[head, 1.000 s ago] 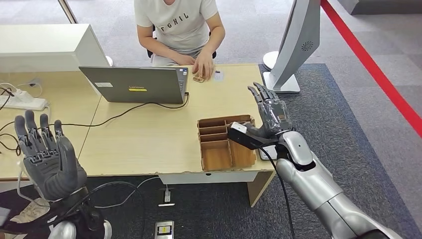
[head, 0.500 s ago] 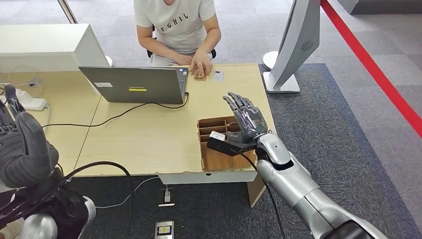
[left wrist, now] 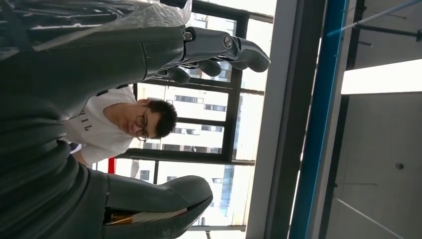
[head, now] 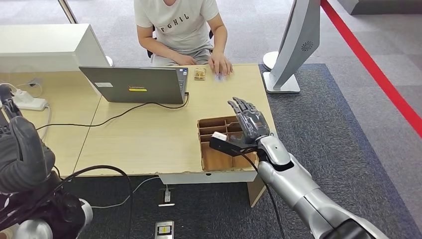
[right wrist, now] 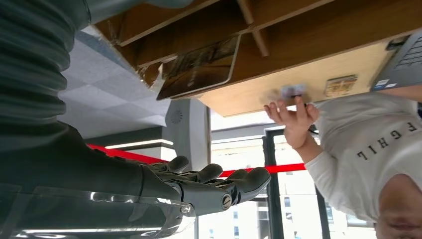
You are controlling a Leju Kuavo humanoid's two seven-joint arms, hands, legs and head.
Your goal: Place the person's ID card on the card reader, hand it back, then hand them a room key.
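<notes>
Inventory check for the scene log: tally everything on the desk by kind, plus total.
Laptop: 1
Divided wooden box: 1
Small wooden block: 1
Card at the person's fingertips: 1
Power strip: 1
Dark flat device beside the box: 1
Total: 6

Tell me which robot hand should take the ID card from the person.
Right. The right robot hand is raised open over the divided box, on the side where the person's hand rests on the card. The left robot hand sits off the table's far-left end.
</notes>
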